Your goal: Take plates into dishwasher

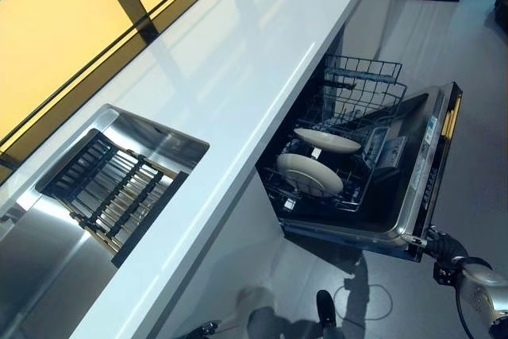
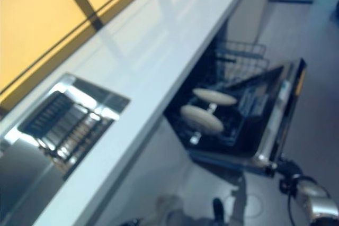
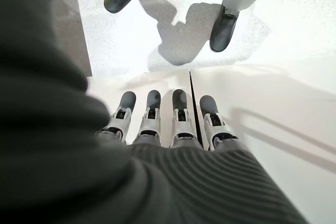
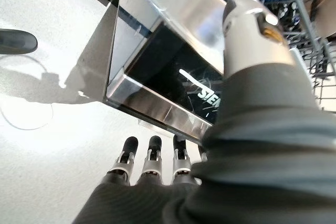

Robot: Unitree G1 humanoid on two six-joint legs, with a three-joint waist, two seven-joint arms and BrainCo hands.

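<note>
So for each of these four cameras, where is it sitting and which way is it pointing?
Left eye view: on the head, looking down at the white counter, the sink and the open dishwasher with two plates racked; the right hand shows at the door's corner.
Right eye view: beside it, same scene.
Left wrist view: on the left wrist, looking along the left hand, fingers straight, toward white panels and floor.
Right wrist view: on the right wrist, looking down along its hand under the dishwasher door.
Both eye views and the right wrist view share the door.

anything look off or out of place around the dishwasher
Nothing stands out. Two plates sit in the lower rack of the dishwasher, its door hanging open. The right hand is under the door's edge, fingers straight, holding nothing.
</note>
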